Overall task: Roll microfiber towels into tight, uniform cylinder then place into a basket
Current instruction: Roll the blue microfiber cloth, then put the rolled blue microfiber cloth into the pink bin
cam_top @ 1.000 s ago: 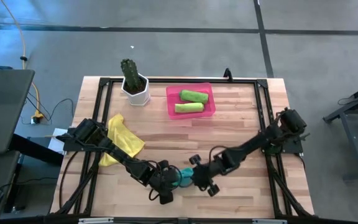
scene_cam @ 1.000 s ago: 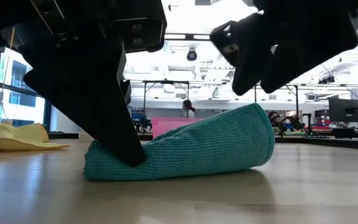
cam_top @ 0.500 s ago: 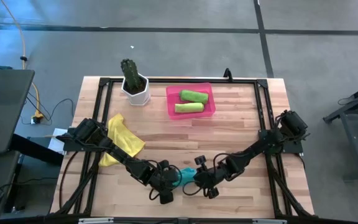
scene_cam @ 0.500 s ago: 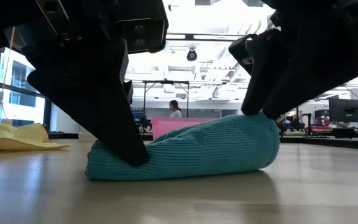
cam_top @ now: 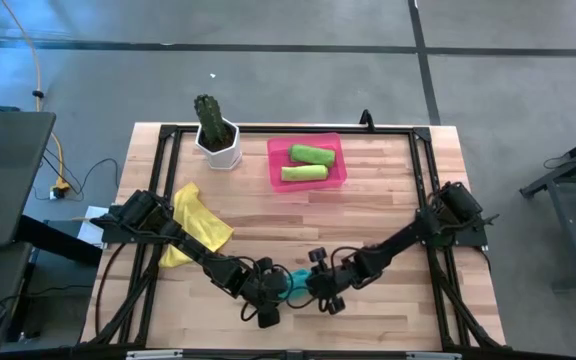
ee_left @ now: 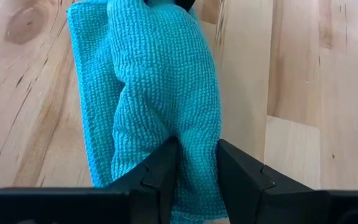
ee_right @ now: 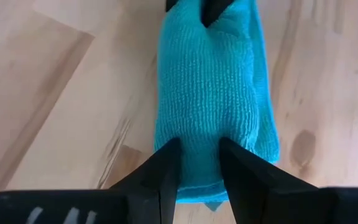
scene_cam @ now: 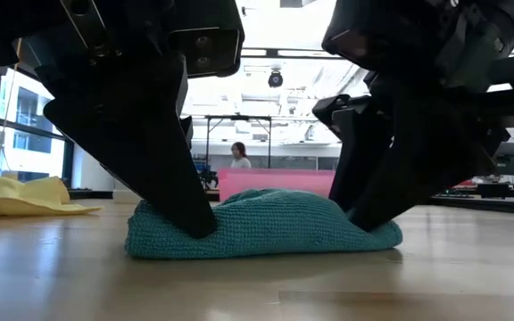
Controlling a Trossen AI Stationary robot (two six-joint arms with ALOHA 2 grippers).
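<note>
Waffle-knit teal towel (scene_cam: 261,225), lumpy roll, pinched at both ends.

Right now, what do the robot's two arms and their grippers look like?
Both arms are dark, nearly black, jointed in chunky segments with small round knobs near the wrists. The left gripper and right gripper each end in two flat, matte black fingers tapering to wedge tips. White markings on the right gripper's base and loose cables on both arms are visible.

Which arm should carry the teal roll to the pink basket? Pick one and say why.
Right, probably. Both grippers pinch the teal towel, left gripper at one end, right gripper at the other. The basket lies toward the table's right half, nearer the right arm's base.
</note>
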